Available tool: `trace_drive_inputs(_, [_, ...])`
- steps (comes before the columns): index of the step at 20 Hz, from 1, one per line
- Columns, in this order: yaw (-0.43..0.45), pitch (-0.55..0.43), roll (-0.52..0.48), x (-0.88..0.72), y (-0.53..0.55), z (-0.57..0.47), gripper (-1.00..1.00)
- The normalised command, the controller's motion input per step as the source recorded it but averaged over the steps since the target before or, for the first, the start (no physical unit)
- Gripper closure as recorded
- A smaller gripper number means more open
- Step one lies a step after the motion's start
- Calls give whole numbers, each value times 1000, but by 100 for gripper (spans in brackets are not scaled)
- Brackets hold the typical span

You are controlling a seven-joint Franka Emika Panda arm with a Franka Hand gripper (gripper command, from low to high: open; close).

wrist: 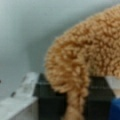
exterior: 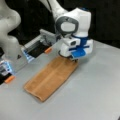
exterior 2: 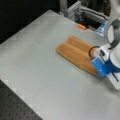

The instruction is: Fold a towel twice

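Towel (exterior: 51, 77) lay folded once into a long strip on the tabletop (exterior: 95, 95), its 1 o'clock corner pinched in the closed tool (exterior: 72, 58). For an even second fold, that corner should be kept gripped firmly and the edges aligned.

the towel (wrist: 85, 57) is fuzzy, looped terry cloth; the table (exterior 2: 37, 55) is smooth, matt grey metal.
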Motion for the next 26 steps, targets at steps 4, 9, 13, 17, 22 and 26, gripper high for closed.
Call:
trace_drive_inputs(4, [290,275,67,-79,-406,321,100])
trace_drive_inputs(9, [216,242,110,-62,-431,316,100])
trace_drive_inputs(13, [108,201,131,-85,-380,254,100])
trace_drive_inputs(17, [49,148,170,-98,-340,202,100])
trace_drive_inputs(22, [17,91,221,-134,-269,84,100])
trace_drive_inputs(26, [32,25,297,-181,-385,-82,100])
